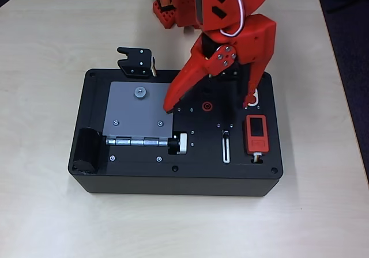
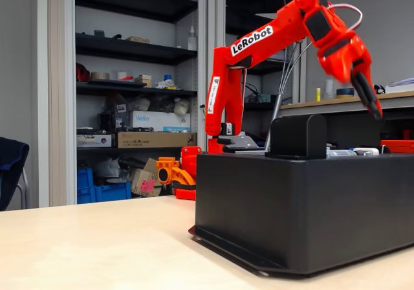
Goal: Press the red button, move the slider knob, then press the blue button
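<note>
In the overhead view the red arm (image 1: 230, 16) reached down from the far edge of the pale bench (image 1: 46, 50) over a black box (image 1: 173, 180) that carried all the controls. The pincer (image 1: 210, 103) stood wide: one long finger (image 1: 179, 91) tapered to a tip at the right edge of the grey hinged plate (image 1: 135, 117), the other finger (image 1: 253, 82) came down on the right, its tip at the white oval plate (image 1: 256, 99).

The red button (image 1: 253, 102) showed as a small red spot on that oval, right at the fingertip — whether the finger touched it I could not tell. The blue button was hidden under the arm. Between the two fingers lay a red-ringed socket (image 1: 206, 105). Nearer the camera, the narrow white-rimmed slider track (image 1: 226, 147) ran front to back, with the slider knob (image 1: 226, 135) at its far end. Just right of the track sat the orange-red device (image 1: 256, 134) with a dark screen; left of it, a silver-and-black cylindrical knob (image 1: 179, 143) ended the plate's hinge.

In the fixed view the arm (image 2: 259, 41) — marked LeRobot — arched over the box (image 2: 304, 206), the pincer (image 2: 369, 99) pointing down above its top.
</note>
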Controlling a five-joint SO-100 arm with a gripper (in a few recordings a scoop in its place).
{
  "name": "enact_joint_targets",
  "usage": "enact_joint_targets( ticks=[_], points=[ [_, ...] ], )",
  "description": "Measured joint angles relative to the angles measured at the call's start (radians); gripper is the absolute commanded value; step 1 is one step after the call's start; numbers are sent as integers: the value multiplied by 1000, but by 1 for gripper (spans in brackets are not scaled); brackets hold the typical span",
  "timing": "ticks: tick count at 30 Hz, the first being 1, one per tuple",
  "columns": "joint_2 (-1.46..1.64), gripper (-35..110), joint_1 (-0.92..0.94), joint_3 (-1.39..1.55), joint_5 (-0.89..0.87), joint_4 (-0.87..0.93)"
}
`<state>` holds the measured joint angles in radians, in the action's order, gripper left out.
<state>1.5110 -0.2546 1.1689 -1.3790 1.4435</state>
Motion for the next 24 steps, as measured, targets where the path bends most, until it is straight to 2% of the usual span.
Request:
enact_joint_targets(
  ticks=[9, 16, 24],
  points=[
    [-72, 5, 17, -37, -114, 0],
    [-121, 1, 11, -64, -195, 0],
    [-121, 0, 5, -60, -202, 0]
  ],
)
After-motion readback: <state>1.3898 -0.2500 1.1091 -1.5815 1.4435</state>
